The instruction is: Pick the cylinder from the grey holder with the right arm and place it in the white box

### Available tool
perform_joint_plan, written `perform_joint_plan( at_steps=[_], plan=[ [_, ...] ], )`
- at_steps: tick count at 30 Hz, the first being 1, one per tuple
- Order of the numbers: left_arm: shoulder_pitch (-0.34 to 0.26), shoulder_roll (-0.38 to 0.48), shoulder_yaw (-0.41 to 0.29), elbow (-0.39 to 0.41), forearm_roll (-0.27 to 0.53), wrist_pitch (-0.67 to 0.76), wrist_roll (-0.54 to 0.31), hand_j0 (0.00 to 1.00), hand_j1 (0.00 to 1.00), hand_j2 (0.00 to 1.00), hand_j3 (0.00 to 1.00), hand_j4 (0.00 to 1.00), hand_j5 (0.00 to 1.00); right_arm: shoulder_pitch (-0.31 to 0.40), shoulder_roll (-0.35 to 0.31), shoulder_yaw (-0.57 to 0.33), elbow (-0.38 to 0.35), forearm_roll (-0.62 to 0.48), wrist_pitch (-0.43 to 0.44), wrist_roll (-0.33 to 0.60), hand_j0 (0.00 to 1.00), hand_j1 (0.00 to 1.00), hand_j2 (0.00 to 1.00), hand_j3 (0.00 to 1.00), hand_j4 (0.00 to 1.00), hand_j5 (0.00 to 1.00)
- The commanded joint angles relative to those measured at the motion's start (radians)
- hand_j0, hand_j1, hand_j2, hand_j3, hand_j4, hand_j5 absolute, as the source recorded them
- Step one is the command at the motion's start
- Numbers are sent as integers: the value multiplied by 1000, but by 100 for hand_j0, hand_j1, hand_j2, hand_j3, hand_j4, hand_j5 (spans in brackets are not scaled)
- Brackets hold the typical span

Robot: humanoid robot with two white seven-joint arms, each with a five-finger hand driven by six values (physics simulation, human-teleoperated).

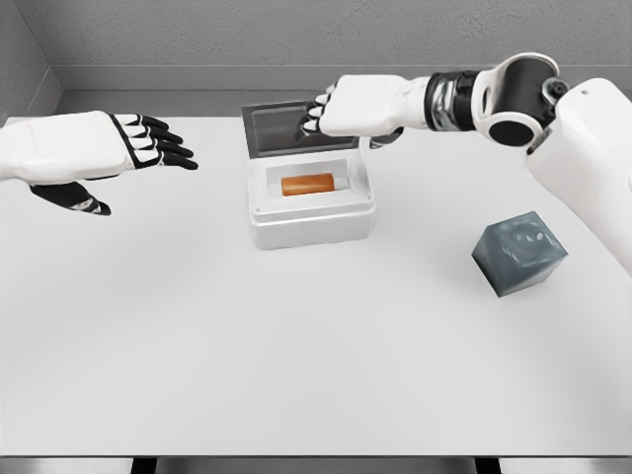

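An orange cylinder (307, 184) lies on its side inside the white box (311, 225), which stands with its grey lid (281, 126) tipped up at the back. My right hand (341, 111) hovers above the box's far edge, fingers loosely spread and holding nothing. The grey holder (518, 252) is a dark cube on the table to the right, with a shallow hollow on its top and nothing in it. My left hand (148, 143) floats at the left, fingers extended and holding nothing.
The white table (296, 365) spreads wide in front of the box. A grey wall runs behind the table's far edge.
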Motion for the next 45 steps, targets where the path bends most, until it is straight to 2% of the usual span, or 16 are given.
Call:
perform_joint_plan(
  at_steps=[1, 6, 9, 10, 11, 12, 13, 14, 15, 18, 20, 22, 25, 27, 39, 45],
  plan=[
    [-3, -1, 2, 1, 9, 3, 0, 100, 100, 100, 100, 100, 100, 14, -92, -51, -138, -19, 3, -1, 99, 99, 99, 99, 99, 99],
    [-63, -8, 2, 20, 11, 3, 0, 100, 100, 100, 100, 100, 100, 206, -358, -267, -412, -205, 3, -1, 99, 99, 99, 99, 99, 99],
    [-74, -31, -10, 47, -17, 3, 0, 100, 100, 100, 100, 100, 100, 298, -438, -398, -440, -387, 3, -1, 99, 99, 99, 99, 99, 99],
    [-118, -65, -10, 115, -82, 3, 0, 100, 100, 100, 100, 100, 100, 328, -456, -422, -440, -453, 3, -1, 99, 99, 99, 99, 99, 99],
    [-143, -115, -12, 178, -96, 3, 0, 100, 100, 100, 100, 100, 100, 350, -458, -445, -439, -508, 3, -1, 99, 99, 99, 99, 99, 99],
    [-189, -139, -46, 205, -115, 3, 0, 100, 100, 100, 100, 100, 100, 414, -455, -480, -435, -585, 3, -1, 99, 99, 99, 99, 99, 99],
    [-271, -165, -122, 258, -118, 3, 0, 100, 100, 100, 100, 100, 100, 492, -451, -536, -437, -648, 3, -1, 99, 99, 99, 99, 99, 99],
    [-333, -238, -170, 332, -119, 3, 0, 100, 100, 100, 100, 100, 100, 566, -436, -582, -437, -680, 3, -1, 99, 99, 99, 99, 99, 99],
    [-370, -286, -211, 401, -136, 3, 0, 100, 100, 100, 100, 100, 100, 609, -410, -625, -434, -690, 3, -1, 100, 100, 100, 100, 100, 100],
    [-397, -379, -234, 471, -193, 3, 0, 100, 100, 100, 100, 100, 100, 722, -324, -721, -434, -728, 3, -1, 100, 100, 100, 100, 100, 100],
    [-400, -425, -236, 528, -244, 3, 0, 100, 100, 100, 100, 100, 100, 765, -309, -735, -432, -726, 3, -1, 100, 100, 100, 100, 100, 100],
    [-403, -461, -234, 593, -288, 3, 0, 100, 100, 100, 100, 100, 100, 793, -244, -735, -435, -726, 3, -1, 100, 100, 100, 100, 100, 100],
    [-420, -485, -225, 662, -323, 3, 0, 100, 100, 100, 100, 100, 100, 867, -192, -750, -435, -725, 3, -1, 100, 100, 100, 100, 100, 100],
    [-425, -494, -225, 677, -323, 3, 0, 100, 100, 100, 100, 100, 100, 890, -188, -750, -435, -723, 3, -1, 100, 100, 100, 100, 100, 100],
    [-440, -645, -202, 826, -566, 3, 0, 100, 100, 100, 100, 100, 100, 904, -186, -750, -434, -722, 3, -1, 100, 100, 100, 100, 100, 100],
    [-460, -656, -190, 860, -590, 3, 0, 100, 100, 100, 100, 100, 100, 904, -186, -749, -435, -722, 3, -1, 100, 100, 100, 100, 100, 100]
  ],
)
